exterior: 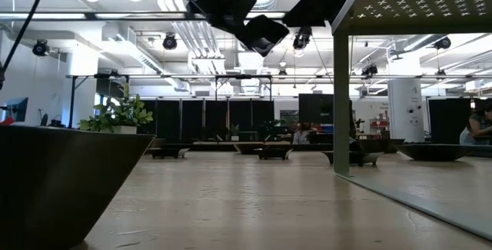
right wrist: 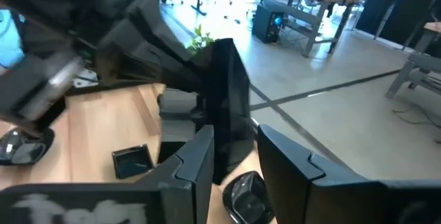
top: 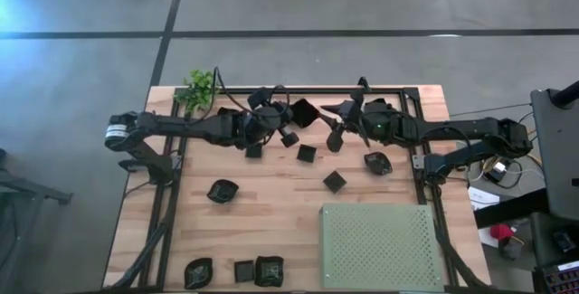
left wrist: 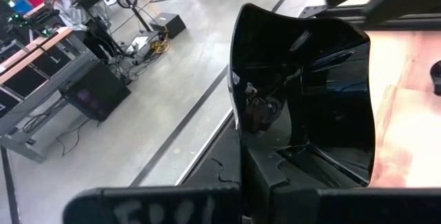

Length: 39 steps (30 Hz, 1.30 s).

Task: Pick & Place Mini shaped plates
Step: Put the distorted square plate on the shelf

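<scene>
Left gripper (top: 288, 113): we see it clamped on a square plate (top: 304, 112), held in the air above the tabletop (top: 271, 213) – rim pinched betw. its fingers, dish standing out past the tips.
Right gripper (top: 336, 124): jaws parted, straddling the same plate's far edge in its wrist view; not gripping yet, we judge – looks like a handover.
Handling: small glossy plate, prob. light and rigid; slick surface, so we'd expect slip. Best hold – across the thin rim, pads flat on both faces.
Pointing: plate tilted on edge, hollow face toward the left wrist cam; near-square, so no clear long axis.
Other plates (top: 223, 191): scattered on the wood below both tools; several lie nearer the table's front edge.
Green perforated stand: below and well apart from the right gripper, bare.
</scene>
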{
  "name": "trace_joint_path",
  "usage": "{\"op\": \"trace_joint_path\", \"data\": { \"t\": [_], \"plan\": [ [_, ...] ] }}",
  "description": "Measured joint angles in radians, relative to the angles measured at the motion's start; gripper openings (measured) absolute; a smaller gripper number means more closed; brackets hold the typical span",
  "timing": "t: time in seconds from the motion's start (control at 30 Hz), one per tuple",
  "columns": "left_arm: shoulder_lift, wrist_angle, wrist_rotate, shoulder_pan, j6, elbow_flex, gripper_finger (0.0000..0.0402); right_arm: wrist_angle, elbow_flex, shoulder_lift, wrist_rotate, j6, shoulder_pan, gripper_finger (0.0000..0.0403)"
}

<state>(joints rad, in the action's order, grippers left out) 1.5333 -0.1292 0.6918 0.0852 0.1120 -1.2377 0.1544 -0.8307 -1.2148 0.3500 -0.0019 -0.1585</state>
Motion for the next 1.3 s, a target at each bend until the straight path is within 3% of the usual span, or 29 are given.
{"op": "trace_joint_path", "data": {
  "t": [0.57,1.0,1.3],
  "plan": [
    [0.000,0.067,0.001,-0.024,-0.002,0.000,0.0000,-0.001,0.000,0.001,0.008,0.002,-0.001,0.0081],
    [0.000,0.068,0.001,-0.024,-0.005,0.000,0.0000,0.000,0.000,0.001,0.016,-0.022,-0.002,0.0012],
    [0.000,0.069,0.001,-0.024,-0.013,0.000,0.0004,0.000,0.000,0.002,0.016,-0.025,-0.002,0.0009]
  ]
}}
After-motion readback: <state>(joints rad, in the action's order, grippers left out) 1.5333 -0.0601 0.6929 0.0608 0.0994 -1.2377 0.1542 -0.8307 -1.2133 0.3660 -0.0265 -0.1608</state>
